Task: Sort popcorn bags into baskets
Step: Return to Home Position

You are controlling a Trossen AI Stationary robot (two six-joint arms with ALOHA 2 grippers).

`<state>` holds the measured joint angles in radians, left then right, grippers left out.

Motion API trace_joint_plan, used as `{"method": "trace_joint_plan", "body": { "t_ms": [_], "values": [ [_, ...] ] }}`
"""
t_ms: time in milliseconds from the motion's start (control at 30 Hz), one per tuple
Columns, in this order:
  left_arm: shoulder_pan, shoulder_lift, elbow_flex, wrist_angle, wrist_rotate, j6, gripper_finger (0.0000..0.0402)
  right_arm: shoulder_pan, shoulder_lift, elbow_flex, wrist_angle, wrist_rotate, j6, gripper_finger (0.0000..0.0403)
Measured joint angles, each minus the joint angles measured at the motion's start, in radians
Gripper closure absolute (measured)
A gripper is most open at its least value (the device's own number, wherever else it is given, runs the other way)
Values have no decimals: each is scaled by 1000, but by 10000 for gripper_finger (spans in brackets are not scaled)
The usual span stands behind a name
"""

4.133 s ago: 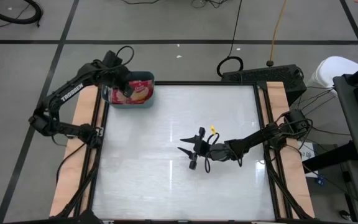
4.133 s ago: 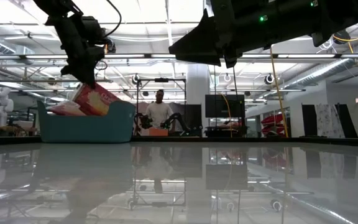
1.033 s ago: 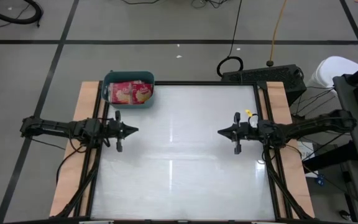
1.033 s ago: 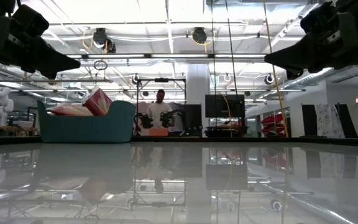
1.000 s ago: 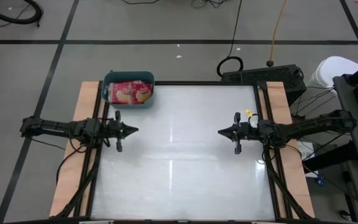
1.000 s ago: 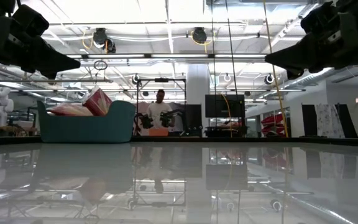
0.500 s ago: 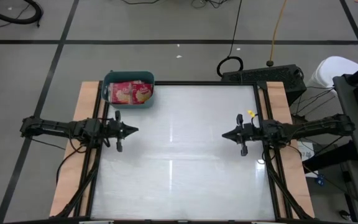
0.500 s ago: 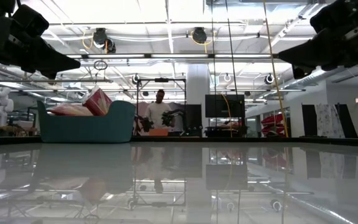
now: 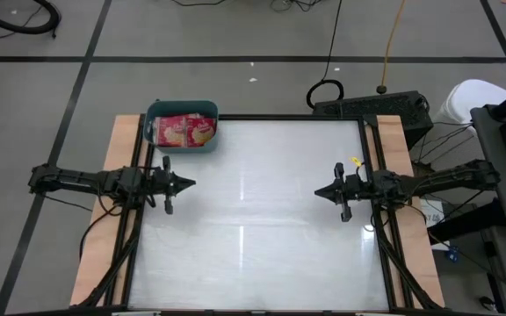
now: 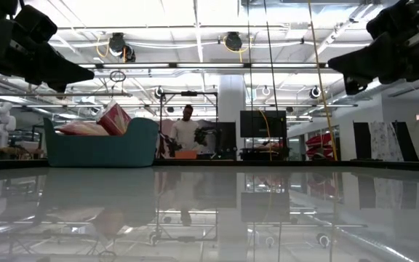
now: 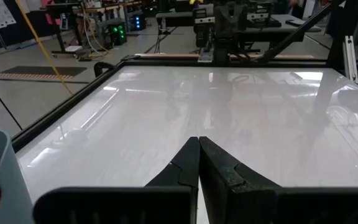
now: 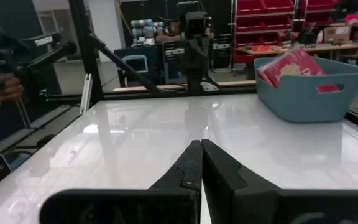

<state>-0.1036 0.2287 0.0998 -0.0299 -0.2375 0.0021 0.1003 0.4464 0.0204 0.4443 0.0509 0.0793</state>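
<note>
White glossy table (image 9: 253, 237) under workshop lights, and both arms lay stretched flat along its sides. At the 9 o'clock edge sat the left gripper (image 9: 190, 183), nose toward the centre, fingers pressed together with nothing between them. The left wrist view showed its two dark fingertips (image 11: 188, 158) meeting in a point. From 3 o'clock the right gripper (image 9: 317, 191) mirrored it, likewise closed up and empty, well apart from its partner.

Out from there it was bare sheet on every side of both tools, with no packet showing on the open surface. Up at the 11 o'clock corner stood the teal basket (image 9: 183, 147). The popcorn bags (image 9: 183, 130) were inside it, red fronts up. In the low view one of them was propped on edge and poked above the rim. Beyond the table a person (image 10: 186, 125) stood far off in the room.

By my reading this was the homing step. The sorting looked finished, since every bag in sight was in the tub. The next move called for very little: settle each arm into its rest pose, fingers closed. The left arm would need to pass wide of the basket at 11 o'clock so nothing got nudged. Only one basket was in view, so I could not vouch for a second.
</note>
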Motion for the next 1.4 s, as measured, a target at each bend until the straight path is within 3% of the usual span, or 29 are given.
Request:
{"method": "trace_joint_plan", "body": {
  "t_ms": [233,767,1400],
  "values": [
    [0,0,0,1,0,1,392,22,-90,-2,-73,0,-44,403],
    [0,-1,0,25,0,21,392,26,-438,-4,-354,25,-45,403],
    [1,-7,0,0,0,-5,392,25,-443,-2,-410,24,-44,403]
  ]
}}
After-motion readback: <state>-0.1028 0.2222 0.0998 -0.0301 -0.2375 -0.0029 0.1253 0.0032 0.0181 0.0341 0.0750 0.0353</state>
